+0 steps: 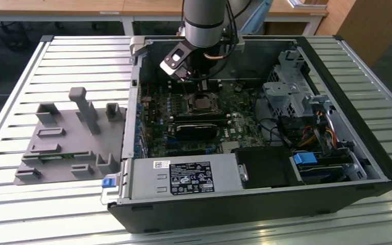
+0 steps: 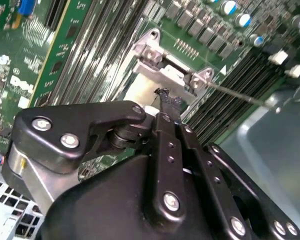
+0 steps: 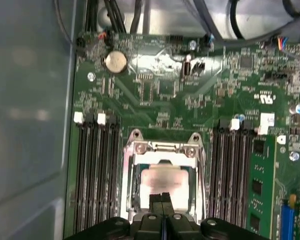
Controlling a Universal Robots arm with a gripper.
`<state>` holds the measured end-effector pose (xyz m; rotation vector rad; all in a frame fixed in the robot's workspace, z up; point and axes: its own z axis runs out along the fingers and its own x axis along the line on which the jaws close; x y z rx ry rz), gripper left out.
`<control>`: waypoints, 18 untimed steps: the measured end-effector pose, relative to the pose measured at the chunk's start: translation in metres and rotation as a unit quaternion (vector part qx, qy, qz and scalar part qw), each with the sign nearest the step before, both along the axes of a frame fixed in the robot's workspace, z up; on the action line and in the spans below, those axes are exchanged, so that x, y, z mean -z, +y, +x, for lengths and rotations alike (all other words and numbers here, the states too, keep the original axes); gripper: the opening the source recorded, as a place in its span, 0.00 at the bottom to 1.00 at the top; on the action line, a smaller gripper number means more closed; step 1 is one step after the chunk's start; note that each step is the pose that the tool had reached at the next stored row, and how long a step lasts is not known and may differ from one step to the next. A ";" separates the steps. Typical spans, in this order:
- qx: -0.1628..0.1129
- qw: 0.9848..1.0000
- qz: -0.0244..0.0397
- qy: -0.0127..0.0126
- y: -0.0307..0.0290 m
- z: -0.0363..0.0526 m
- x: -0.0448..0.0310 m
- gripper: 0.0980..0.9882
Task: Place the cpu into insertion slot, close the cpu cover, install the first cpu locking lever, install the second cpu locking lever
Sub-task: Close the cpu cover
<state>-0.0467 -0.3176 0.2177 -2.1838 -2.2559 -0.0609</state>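
Now, gripper [image 3: 162,198] clenched empty, tips over cpu [image 3: 162,177], seated in insertion slot [image 3: 135,187].

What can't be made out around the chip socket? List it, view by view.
- First wrist view: the closed pincer covers the near edge of the cover and of the chip, so whether the cover is latched cannot be told.
- Second wrist view: the pincer's body blocks the chip and much of the cover. Whether its tip touches anything is unclear.
- Exterior view: the socket is too small to tell cover from chip.
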 end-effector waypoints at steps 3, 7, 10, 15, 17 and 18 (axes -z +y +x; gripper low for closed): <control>0.000 1.000 0.000 0.000 0.0003 -0.0044 0.0037 0.01; 0.000 1.000 0.000 0.000 0.0011 -0.0072 0.0106 0.01; 0.000 1.000 0.000 0.000 0.0011 -0.0075 0.0147 0.01; 0.000 1.000 0.000 0.000 0.0012 -0.0059 0.0175 0.01; 0.000 1.000 0.000 0.000 0.0012 -0.0040 0.0175 0.01; 0.000 1.000 0.000 0.000 0.0011 -0.0035 0.0174 0.01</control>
